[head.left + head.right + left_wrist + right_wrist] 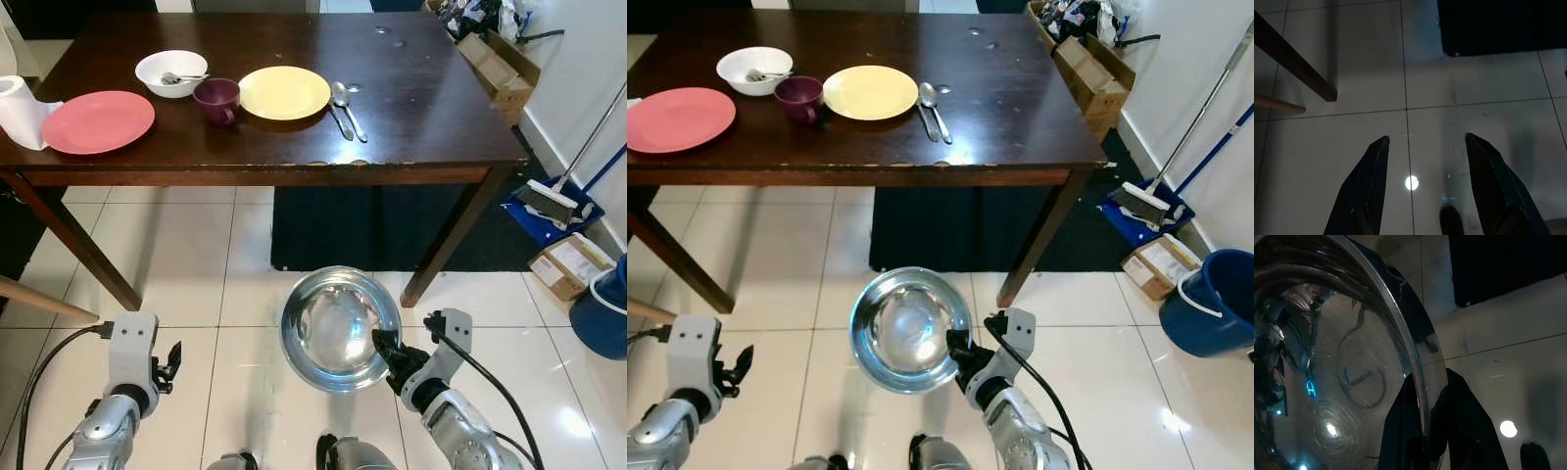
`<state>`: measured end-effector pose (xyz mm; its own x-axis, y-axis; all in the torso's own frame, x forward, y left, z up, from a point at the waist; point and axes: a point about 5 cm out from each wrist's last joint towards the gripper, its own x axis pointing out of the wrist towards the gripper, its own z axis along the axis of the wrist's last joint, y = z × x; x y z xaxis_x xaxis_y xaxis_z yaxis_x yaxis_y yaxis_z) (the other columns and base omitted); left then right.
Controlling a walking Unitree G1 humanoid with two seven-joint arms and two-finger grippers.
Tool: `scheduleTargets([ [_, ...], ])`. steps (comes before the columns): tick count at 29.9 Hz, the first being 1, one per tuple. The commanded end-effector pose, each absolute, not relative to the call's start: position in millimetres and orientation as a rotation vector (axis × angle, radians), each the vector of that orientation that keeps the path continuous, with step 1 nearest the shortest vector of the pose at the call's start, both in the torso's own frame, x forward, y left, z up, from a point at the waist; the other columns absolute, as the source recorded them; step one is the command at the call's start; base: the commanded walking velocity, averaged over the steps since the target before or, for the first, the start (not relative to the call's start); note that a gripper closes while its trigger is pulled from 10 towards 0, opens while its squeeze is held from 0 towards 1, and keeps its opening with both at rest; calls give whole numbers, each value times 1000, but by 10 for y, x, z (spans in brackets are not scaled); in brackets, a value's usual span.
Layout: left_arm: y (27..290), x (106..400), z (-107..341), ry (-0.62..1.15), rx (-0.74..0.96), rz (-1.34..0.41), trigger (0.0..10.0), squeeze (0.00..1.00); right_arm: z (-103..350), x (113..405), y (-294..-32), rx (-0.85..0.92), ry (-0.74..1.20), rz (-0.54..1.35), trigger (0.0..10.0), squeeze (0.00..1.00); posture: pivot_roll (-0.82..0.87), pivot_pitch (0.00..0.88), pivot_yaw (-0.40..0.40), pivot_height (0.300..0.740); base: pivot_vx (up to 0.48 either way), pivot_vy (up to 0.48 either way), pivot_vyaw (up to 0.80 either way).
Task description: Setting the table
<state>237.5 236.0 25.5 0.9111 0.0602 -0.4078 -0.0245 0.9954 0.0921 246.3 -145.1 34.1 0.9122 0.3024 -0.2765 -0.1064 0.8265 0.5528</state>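
My right tool [384, 345] is clamped on the rim of a stainless steel bowl [338, 328], one finger inside the wall and one outside, holding it out over the white tiled floor [245, 294], short of the desk [411, 108]. I judge the bowl light and rigid but slick: a thin polished wall gives the fingers little to bite, and held by one edge it may tip or twist, so the rim pinch needs to stay deep and firm. It is round, mirror-bright, faintly scratched in circles inside, and empty. My left tool [168, 364] hangs idle over the tiles, its fingers [1364, 191] apart and holding nothing. Ahead, the dark wooden desk carries a pink plate [98, 121], a white bowl [171, 71], a purple mug [217, 100], a yellow plate [284, 92] and two spoons [345, 108].
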Motion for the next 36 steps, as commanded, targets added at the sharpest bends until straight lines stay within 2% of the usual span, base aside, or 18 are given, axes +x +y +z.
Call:
scheduleTargets([
  [1, 2387, 2314, 164, 461, 100, 54, 10000, 349, 327, 2456, -1441, 565, 359, 234, 10000, 0, -113, 93, 28, 740, 0, 0, 0],
  [18, 2306, 2325, 81, 466, 74, 35, 10000, 365, 333, 2493, -1450, 564, 337, 240, 10000, 0, -116, 97, 3, 740, 0, 0, 0],
  [29, 2307, 2325, 61, 456, 97, 51, 10000, 380, 269, 2494, -1447, 550, 352, 205, 10000, 0, -115, 93, 1, 740, 0, 0, 781],
  [32, 2342, 2283, 28, 472, 112, 67, 10000, 376, 190, 2486, -1488, 480, 399, 200, 10000, 0, -116, 93, 2, 740, 0, 0, 781],
  [36, 2356, 2251, -6, 484, 114, 76, 10000, 376, 128, 2437, -1469, 474, 427, 227, 10000, 0, -113, 86, 4, 740, 0, 0, 780],
])
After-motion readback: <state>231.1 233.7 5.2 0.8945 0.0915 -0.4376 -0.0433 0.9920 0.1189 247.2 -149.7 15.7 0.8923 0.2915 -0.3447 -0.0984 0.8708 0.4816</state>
